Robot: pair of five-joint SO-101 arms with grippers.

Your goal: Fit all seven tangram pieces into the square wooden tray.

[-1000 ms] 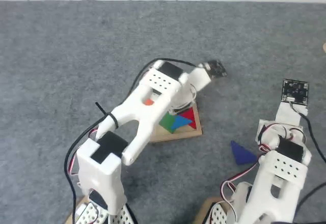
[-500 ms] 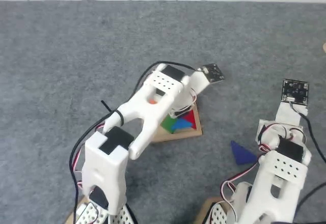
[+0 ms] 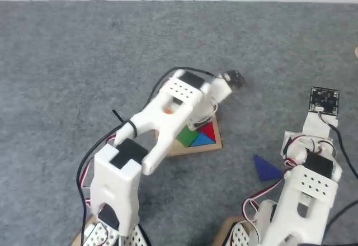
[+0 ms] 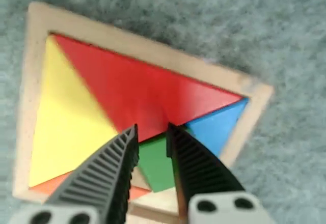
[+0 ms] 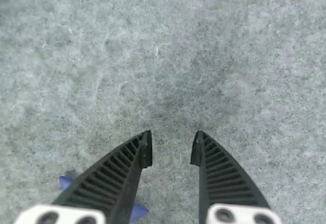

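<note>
The square wooden tray point(image 4: 147, 48) lies on the grey carpet and holds a yellow triangle point(image 4: 66, 117), a big red triangle point(image 4: 142, 96), a light blue piece point(image 4: 216, 127), a green piece point(image 4: 155, 163) and an orange piece point(image 4: 46, 186). My left gripper point(image 4: 152, 131) hovers right above the tray's middle, slightly open, nothing between its fingers. In the high view the left arm covers most of the tray point(image 3: 190, 147). A dark blue triangle point(image 3: 265, 168) lies loose on the carpet to the tray's right. My right gripper point(image 5: 170, 150) hangs open over bare carpet, the dark blue triangle point(image 5: 63, 182) beside one finger.
Grey carpet point(image 3: 84, 61) covers the whole table, with wide free room to the left and at the back. The right arm point(image 3: 310, 184) stands at the front right, close to the dark blue triangle.
The left arm's wrist has come down a little over the tray. The right arm has kept still.
</note>
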